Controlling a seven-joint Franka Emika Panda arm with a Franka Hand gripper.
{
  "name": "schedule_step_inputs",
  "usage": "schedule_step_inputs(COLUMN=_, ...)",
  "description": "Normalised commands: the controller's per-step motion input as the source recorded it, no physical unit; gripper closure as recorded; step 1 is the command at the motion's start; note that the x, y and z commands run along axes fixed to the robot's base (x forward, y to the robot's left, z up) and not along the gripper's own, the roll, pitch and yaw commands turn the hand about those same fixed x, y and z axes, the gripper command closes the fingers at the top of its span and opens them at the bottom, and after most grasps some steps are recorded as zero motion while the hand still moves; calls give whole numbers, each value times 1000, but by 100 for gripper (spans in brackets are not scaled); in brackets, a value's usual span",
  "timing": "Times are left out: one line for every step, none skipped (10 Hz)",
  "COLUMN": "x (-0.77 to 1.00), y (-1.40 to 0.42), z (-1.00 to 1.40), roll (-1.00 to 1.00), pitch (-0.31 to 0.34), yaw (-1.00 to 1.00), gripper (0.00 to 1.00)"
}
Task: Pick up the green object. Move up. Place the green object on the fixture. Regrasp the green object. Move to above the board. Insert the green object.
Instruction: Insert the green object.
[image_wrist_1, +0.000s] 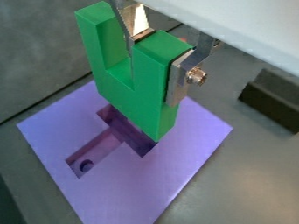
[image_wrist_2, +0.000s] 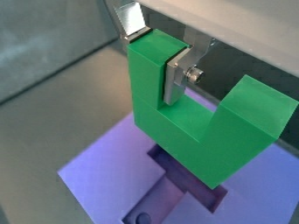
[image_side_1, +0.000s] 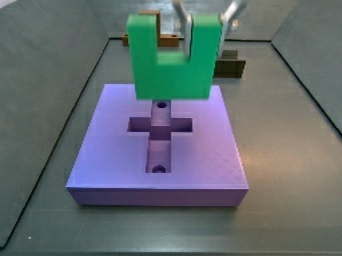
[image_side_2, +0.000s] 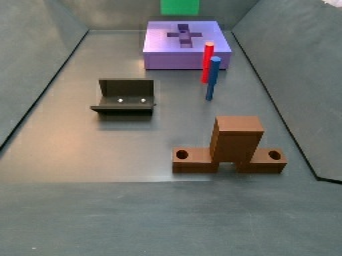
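We see a grey surface under the purple board; above the board, our end effector pinches the green object.

red peg near brown wooden piece.

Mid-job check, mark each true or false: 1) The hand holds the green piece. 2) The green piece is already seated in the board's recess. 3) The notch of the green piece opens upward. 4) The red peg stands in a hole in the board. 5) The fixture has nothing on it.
1) True: the hand is shut on one arm of the green piece.
2) False: it hangs above the board, over the cross recess, not in it.
3) True: both side views and wrist views show the U open upward.
4) False: the red peg stands beside the board, on the floor.
5) True: the fixture is bare.
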Motion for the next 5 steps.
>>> schedule_step_inputs(x=-266, y=86, z=-460, roll=0, pitch=0, yaw=-106, gripper=100)
schedule_step_inputs(x=-323, y=71, z=-534, roll=0, pitch=0, yaw=-120, gripper=100)
schedule_step_inputs(x=-103, y=0, z=-346, roll=0, pitch=-19, yaw=-29, gripper=100)
schedule_step_inputs(x=0, y=0, z=-266, roll=0, pitch=-70, yaw=0, gripper=100)
schedule_step_inputs(x=71, y=-100, z=-309, roll=0, pitch=-73, yaw=34, gripper=100)
